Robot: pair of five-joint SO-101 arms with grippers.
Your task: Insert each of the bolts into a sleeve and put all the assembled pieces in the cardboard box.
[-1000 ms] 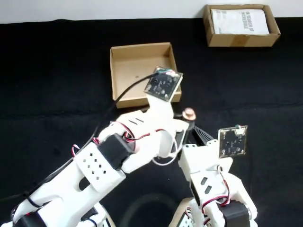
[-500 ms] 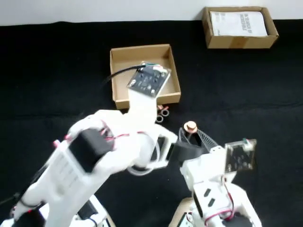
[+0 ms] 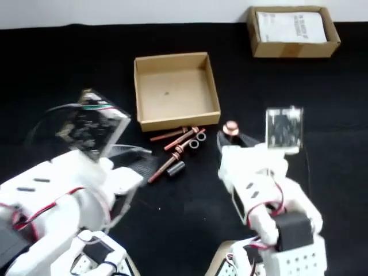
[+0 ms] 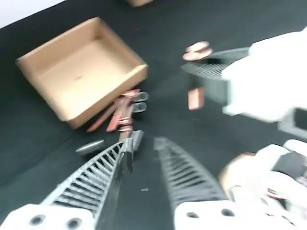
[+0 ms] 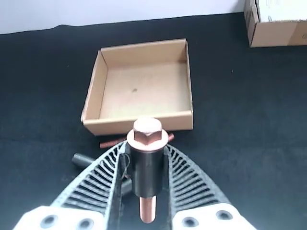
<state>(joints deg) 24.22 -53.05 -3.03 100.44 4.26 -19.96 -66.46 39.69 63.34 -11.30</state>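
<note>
Black cloth covers the table from edge to edge. Nearest, at the lower left of the high view, sits the white left arm. The left gripper has its ribbed fingers nearly closed with nothing between them, and it hangs over bare cloth just short of the loose parts.

At the lower right stands the right arm. The right gripper is clamped on a dark sleeve, which it holds upright. A copper bolt runs through that sleeve, with its hex head above the top and the tip of its shank sticking out below. In the high view this piece is just right of centre, off the cloth and apart from the box.

At the centre of the frame lie four loose bolts, three of them just beside the box's near wall and one lying slantwise lower down. Two small ring-ended sleeves lie beside them. A dark sleeve on its side lies just beside the slanted bolt.

Farther back, above centre, is the open cardboard box. At the upper right a second box holds a printed sheet. A white wall runs along the top edge.
</note>
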